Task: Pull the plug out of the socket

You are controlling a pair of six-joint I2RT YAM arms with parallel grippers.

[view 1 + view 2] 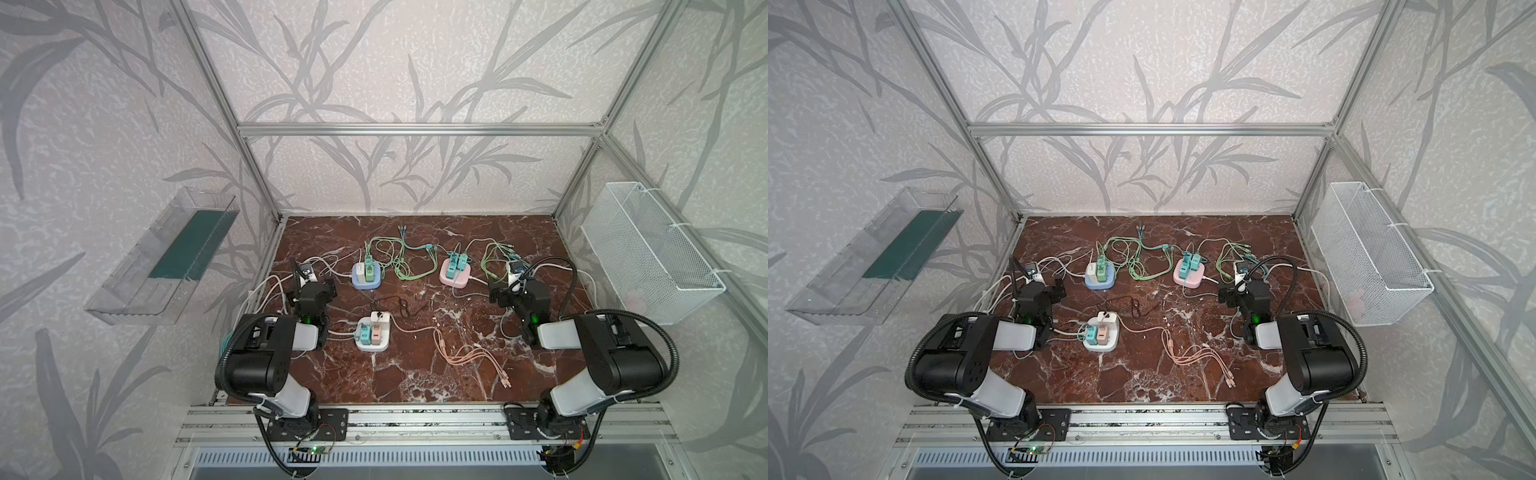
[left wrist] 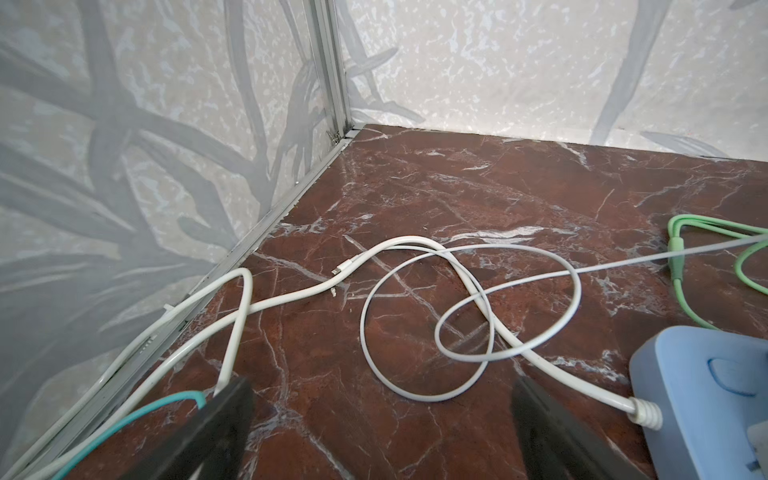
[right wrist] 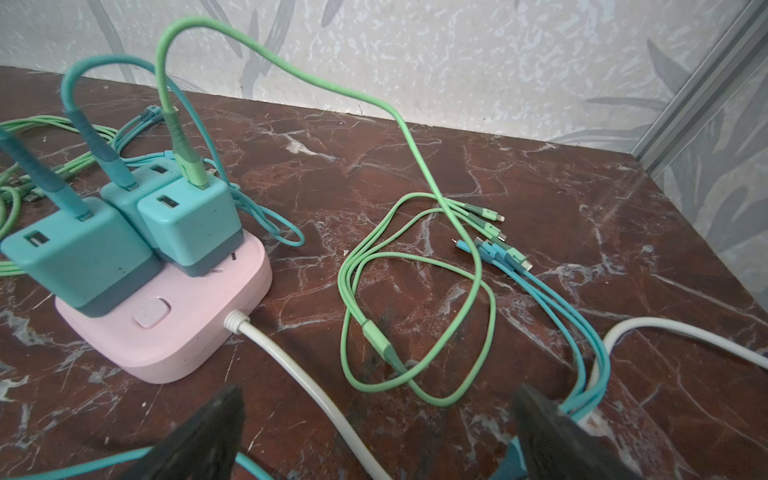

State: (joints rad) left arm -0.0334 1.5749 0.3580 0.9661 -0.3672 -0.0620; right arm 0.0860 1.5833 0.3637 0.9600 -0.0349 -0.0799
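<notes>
Both sets of jaws are wide open, nothing in either.

Right jaws sit low over the worktop (image 1: 415, 374). Pink socket block (image 3: 174, 332) is near, ahead of them and inboard. It carries three teal plugs, all fully seated, packed touching each other; the block's corner closest to the jaws is bare. Directly ahead between the fingers there's a green cable (image 3: 376, 337) loop and the block's white cord. Teal cable strands (image 3: 598, 353) lie right against one finger.

Left jaws: blue socket block (image 2: 706, 395) just beside them, inboard. Ahead of them only a looped white cable (image 2: 411, 240).

Can't tell which plug is the target; my guess is right arm on the pink block.

How I'd do it:
- Swing the right jaws inboard and clear the loose cables first, a snag would drag the block.
- Square up on the outer plug, since the neighbours leave no room for a finger between.
- Grip the plug body on its flat sides, low, never the cable.
- Pull straight along the pins, no rocking.
- Block looks light and probably lifts with the plug. Left jaws should press on its bare rim.
</notes>
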